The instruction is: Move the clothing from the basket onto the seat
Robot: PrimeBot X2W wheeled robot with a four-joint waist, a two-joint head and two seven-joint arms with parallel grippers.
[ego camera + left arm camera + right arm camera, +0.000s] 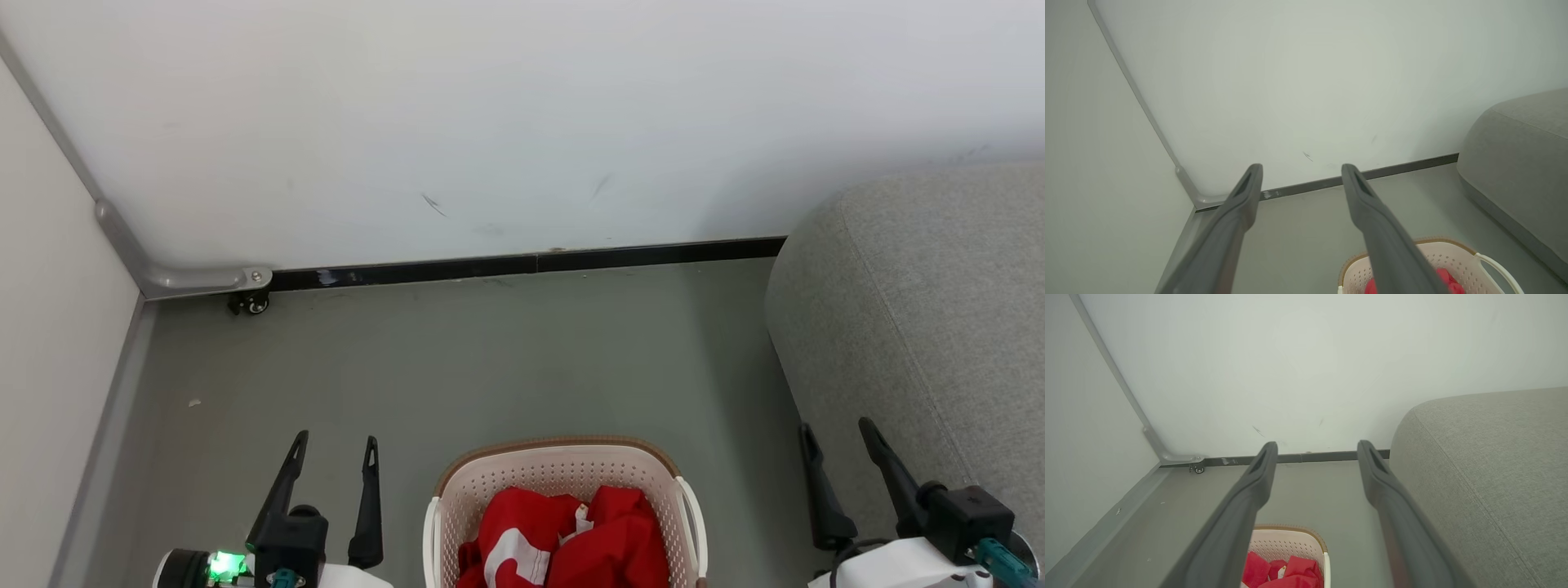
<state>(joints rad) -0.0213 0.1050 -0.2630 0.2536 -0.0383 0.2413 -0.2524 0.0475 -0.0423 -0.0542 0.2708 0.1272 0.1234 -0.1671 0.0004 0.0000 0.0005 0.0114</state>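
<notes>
**Surface and room.** Smooth grey-green floor (506,359), matte. One white wall (490,106) at the back, faintly scuffed. One pale side panel (41,286) on the left, meeting the wall at a corner. One black skirting strip (531,263) runs along the wall's foot. One grey metal corner rail (192,279) runs down the corner and bends along the floor line, with one small black caster (251,304) just under its end.

**Task items, counted.**
- Basket (563,447): one, cream perforated plastic with a brown rim band. It stands on the floor at the lower middle of the head view, between the two grippers.
- Clothing (604,539): one bright red heap with a white patch and a small white label, lying inside the basket. The number of pieces cannot be told.
- Seat (922,310): one, grey upholstered and rounded, with a stitched seam. It stands to the right of the basket, near it but with a strip of floor between.

**Grippers, counted: two.**
- Left gripper (337,438): released, fingers spread, grasping nothing, over the floor left of the basket.
- Right gripper (836,426): released, fingers spread, grasping nothing, in front of the seat's flank.

**Other.** One white speck (194,403) lies on the floor. One green light (227,565) shows at the left wrist.

**Obstruction.** In the left wrist view that gripper's own finger crosses part of the basket.
</notes>
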